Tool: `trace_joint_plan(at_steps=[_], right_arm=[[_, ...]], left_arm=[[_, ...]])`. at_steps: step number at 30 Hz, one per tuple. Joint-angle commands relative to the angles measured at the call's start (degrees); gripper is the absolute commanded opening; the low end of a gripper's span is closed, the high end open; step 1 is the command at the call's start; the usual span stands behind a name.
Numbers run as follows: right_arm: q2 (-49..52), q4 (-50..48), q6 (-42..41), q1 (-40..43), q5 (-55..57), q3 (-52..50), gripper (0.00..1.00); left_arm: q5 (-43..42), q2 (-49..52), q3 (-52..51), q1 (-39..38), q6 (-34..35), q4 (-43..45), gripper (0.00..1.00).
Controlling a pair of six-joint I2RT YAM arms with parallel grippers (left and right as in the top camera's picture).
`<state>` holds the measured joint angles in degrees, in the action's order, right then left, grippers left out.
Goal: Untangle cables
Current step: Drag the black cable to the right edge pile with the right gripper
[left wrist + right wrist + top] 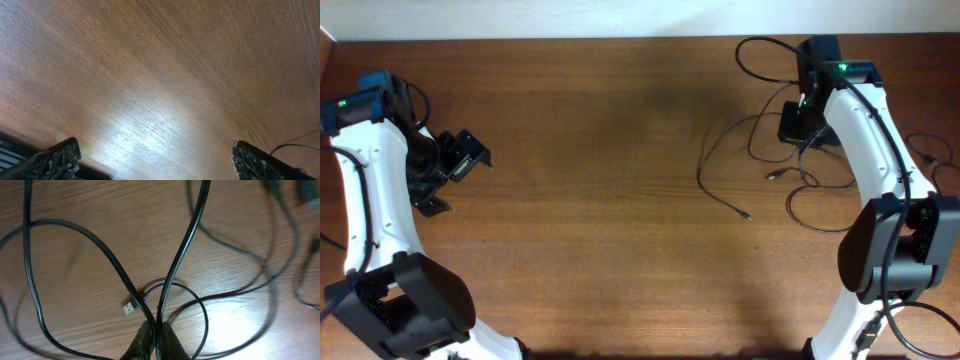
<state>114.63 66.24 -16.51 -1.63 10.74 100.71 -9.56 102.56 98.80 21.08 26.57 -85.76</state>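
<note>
Thin black cables [760,140] loop and cross on the wooden table at the upper right; one loose end with a small plug [747,215] trails toward the middle. My right gripper [798,122] hangs over the tangle. In the right wrist view its fingers [156,332] are shut on two cable strands [170,280] that rise away from the jaws, and a small silver plug [129,308] lies on the table just left of them. My left gripper [460,158] is at the far left, open and empty, its fingertips [155,160] far apart over bare wood.
Thicker black wires [930,155] from the right arm's base lie at the right edge. The table's far edge [620,38] meets a pale wall. A thin cable end [295,146] shows at the lower right of the left wrist view.
</note>
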Motion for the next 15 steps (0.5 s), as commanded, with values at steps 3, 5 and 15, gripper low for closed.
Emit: trace_joint_plan(at_steps=[3,5,15], right_arm=[[0.17,0.42,0.02,1.75,-1.11,-0.2,0.05],[0.17,-0.07,0.0,1.68,-1.11,-0.2,0.09],[0.17,-0.09,0.0,1.7,-1.09,-0.2,0.99]], left_arm=[[0.42,-0.13,0.79,0.2,-0.33,-0.04,0.99],[0.42,-0.13,0.79,0.2,-0.33,-0.04,0.99],[0.42,-0.13,0.79,0.2,-0.33,-0.04,0.99]])
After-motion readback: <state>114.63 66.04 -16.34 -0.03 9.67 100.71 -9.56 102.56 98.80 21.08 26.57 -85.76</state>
